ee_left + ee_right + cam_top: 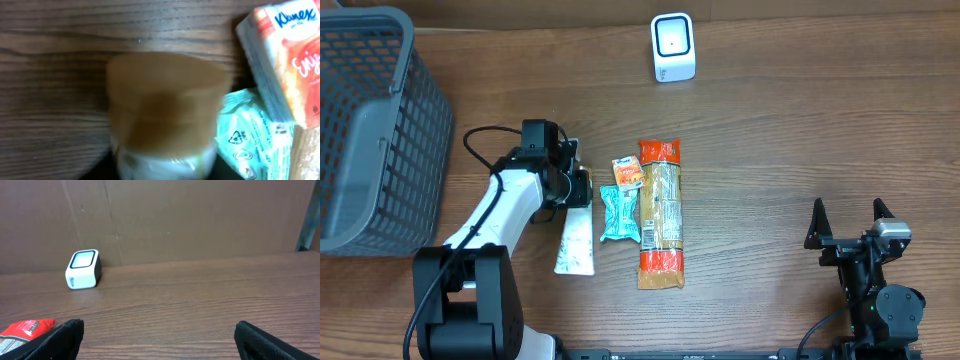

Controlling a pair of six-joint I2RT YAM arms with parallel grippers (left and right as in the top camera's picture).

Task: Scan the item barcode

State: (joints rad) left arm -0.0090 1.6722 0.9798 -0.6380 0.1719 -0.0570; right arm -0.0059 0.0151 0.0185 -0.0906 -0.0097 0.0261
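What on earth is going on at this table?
A two-armed robot is meant to scan an item's barcode. Its left end effector is at the capped end of a white tube lying on the table, beside a teal packet, a Kleenex pack and a long orange-ended packet. Whether it grips the tube is unclear. The right end effector sits open and idle. The white scanner stands at the far edge, nothing presented to it yet.

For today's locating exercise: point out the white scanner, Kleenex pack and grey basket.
white scanner (672,42), overhead view, top window.
Kleenex pack (284,60), left wrist view, printed front face.
grey basket (415,160), overhead view, mesh side wall.
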